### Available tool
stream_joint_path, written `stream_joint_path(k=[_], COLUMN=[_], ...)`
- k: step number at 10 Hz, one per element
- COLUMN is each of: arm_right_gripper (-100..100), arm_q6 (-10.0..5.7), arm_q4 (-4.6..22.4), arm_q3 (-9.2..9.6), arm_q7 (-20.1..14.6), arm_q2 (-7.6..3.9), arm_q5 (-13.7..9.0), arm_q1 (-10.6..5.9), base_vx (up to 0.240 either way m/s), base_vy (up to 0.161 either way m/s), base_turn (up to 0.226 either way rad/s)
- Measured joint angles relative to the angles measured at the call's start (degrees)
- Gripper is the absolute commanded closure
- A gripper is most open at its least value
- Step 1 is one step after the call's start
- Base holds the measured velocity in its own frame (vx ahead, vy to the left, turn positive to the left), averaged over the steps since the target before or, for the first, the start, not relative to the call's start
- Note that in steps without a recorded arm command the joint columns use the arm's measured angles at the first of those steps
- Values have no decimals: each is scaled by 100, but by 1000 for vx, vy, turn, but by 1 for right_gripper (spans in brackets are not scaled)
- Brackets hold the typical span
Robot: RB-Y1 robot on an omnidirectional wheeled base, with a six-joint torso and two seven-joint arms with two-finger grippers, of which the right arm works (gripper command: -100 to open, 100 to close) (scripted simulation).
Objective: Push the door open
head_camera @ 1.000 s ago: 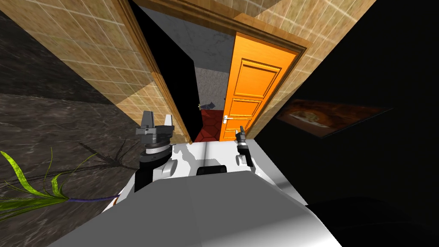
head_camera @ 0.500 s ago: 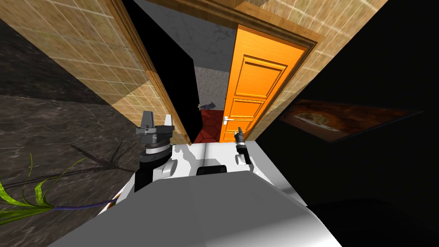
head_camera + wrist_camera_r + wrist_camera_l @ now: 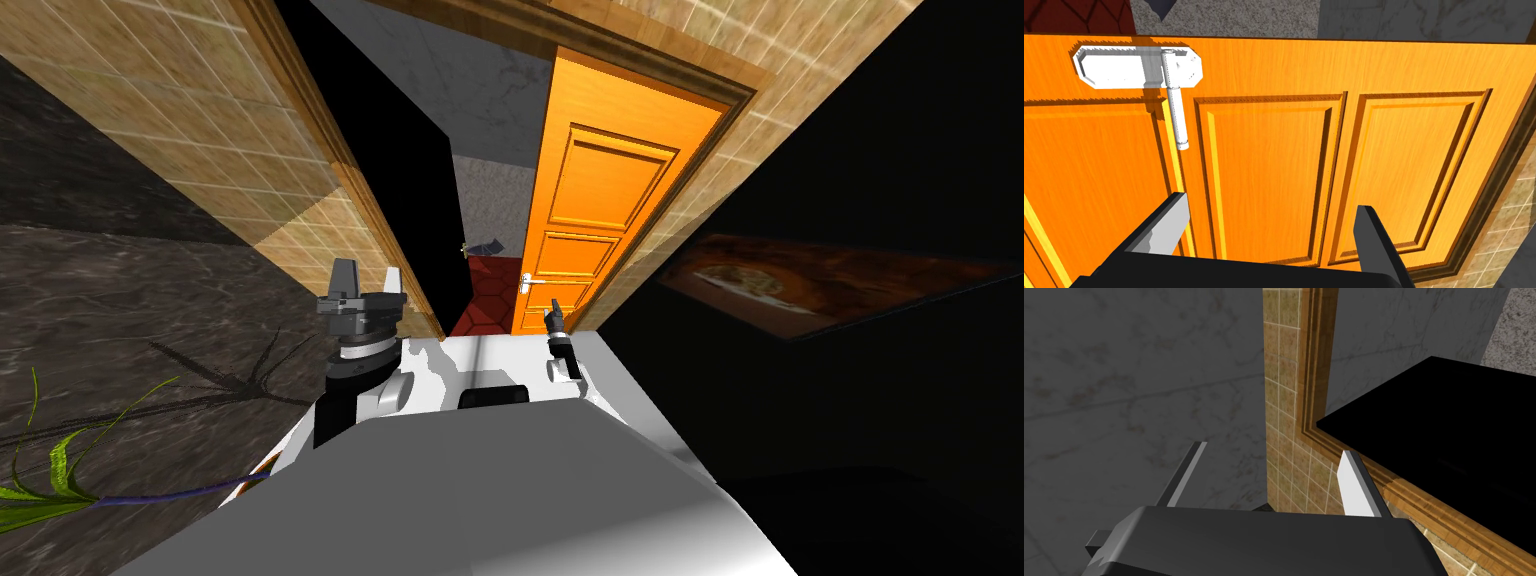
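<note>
1. The orange door (image 3: 590,200) stands closed ahead, on the right side of its frame (image 3: 1321,363).
2. My right gripper (image 3: 1271,205) faces its panel, fingers spread and holding nothing, with the white handle (image 3: 1174,117) near.
3. My left gripper (image 3: 369,275) is raised beside the tiled wall (image 3: 180,110), fingers apart and empty.

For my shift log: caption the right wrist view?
Open right hand faces the orange panelled door near its white lever handle.
</note>
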Motion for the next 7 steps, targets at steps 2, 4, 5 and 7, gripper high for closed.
stream_joint_path(k=[2,4,5,7], arm_right_gripper=[-100,-100,-100,-100], arm_q6=[73,119,188,279], arm_q4=[203,550,633,838], arm_q3=[-14,-7,-4,-18], arm_q7=[-19,22,25,17], arm_q2=[-41,14,0,-18], arm_q5=[-9,19,19,16], arm_q1=[-91,-264,-299,-410], base_vx=[97,136,117,97], base_vy=[-51,-67,-45,-42], base_turn=[27,46,25,20])
